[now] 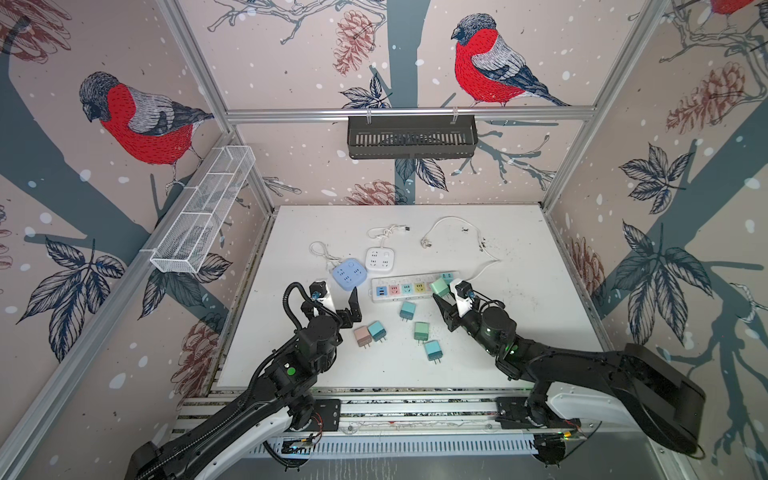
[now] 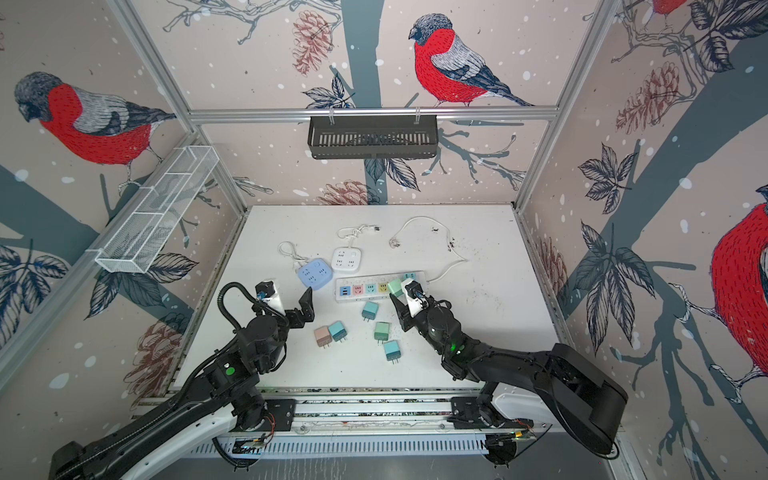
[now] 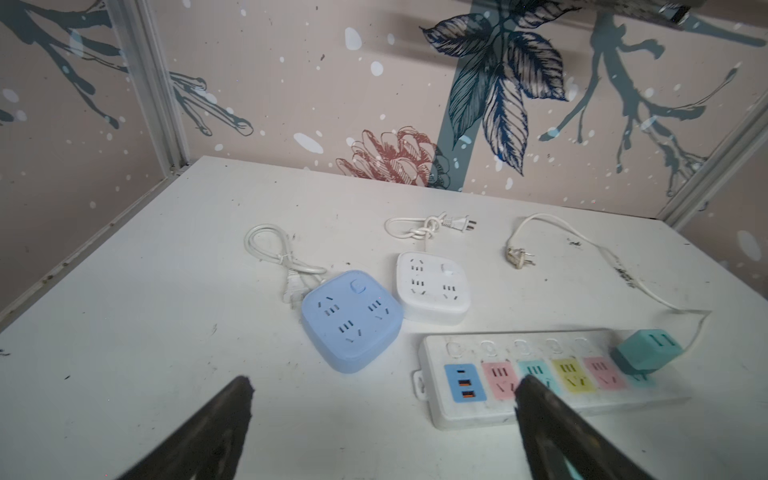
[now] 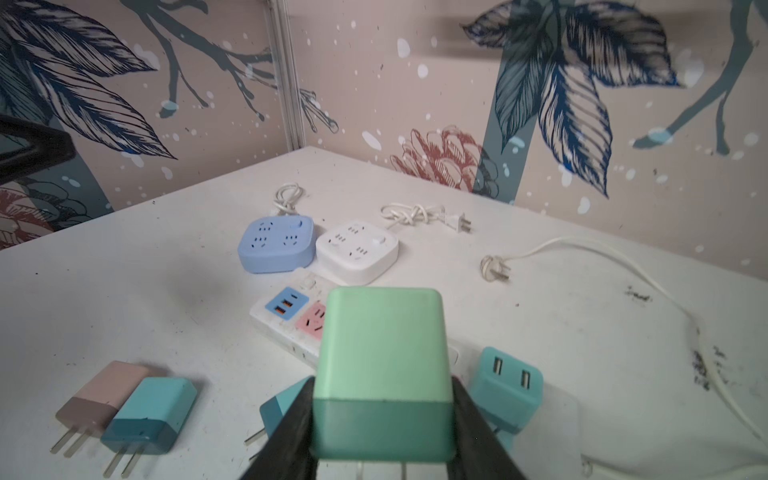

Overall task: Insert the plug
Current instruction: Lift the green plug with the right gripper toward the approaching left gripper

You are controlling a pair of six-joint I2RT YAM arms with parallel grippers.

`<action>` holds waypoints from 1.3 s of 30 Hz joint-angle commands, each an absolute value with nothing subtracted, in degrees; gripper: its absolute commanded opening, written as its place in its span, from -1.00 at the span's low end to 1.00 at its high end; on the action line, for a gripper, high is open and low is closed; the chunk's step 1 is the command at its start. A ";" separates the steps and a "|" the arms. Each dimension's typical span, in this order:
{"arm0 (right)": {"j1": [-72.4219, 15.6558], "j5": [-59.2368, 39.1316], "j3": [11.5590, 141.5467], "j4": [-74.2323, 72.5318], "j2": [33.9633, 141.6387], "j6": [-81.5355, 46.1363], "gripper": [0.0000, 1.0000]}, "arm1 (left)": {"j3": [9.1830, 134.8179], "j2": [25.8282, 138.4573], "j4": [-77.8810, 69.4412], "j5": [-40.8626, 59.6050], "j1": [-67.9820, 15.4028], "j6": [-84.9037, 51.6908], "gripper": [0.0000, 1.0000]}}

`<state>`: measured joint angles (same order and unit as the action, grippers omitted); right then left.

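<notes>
Right gripper (image 4: 382, 384): we see it clamped on the mint-green cube plug with a darker green base (image 4: 382, 340), one black finger on each side.
Plug position: held in the air over the right part of the long white power strip with coloured sockets (image 1: 409, 296), just beside the teal cube plug (image 3: 646, 353) already seated in the strip's end socket. The held plug is not in any socket.
Strip sockets: in the left wrist view the pink, teal, yellow and second pink faces are all uncovered.
Left gripper (image 3: 386, 384): jaws wide apart, nothing between them, above the white table (image 1: 519, 332) near the strip's USB end.
Loose plugs: teal (image 1: 407, 309), green (image 1: 421, 330) and teal (image 1: 433, 350) lie apart in front of the strip. A pink one (image 1: 362, 336) and a teal one (image 1: 377, 330) lie side by side, touching.
Other: blue square socket block (image 1: 349, 274) and white square socket block (image 1: 380, 259) sit just behind the strip.
</notes>
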<state>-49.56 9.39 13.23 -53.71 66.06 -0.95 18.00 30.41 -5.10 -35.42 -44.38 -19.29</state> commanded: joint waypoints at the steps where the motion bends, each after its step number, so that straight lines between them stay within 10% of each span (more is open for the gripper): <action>1: -49.65 4.80 11.50 -63.55 63.72 6.90 -0.50 | 19.93 29.05 -3.98 -23.76 -44.27 -19.33 0.96; 13: -49.82 -1.83 10.15 -75.49 68.68 17.53 -0.69 | 24.74 36.92 -12.94 11.45 -45.97 -17.46 0.67; 39: -57.53 -5.74 4.92 -82.64 70.05 25.95 -0.62 | 32.37 57.66 -20.86 17.94 -53.98 -16.24 0.58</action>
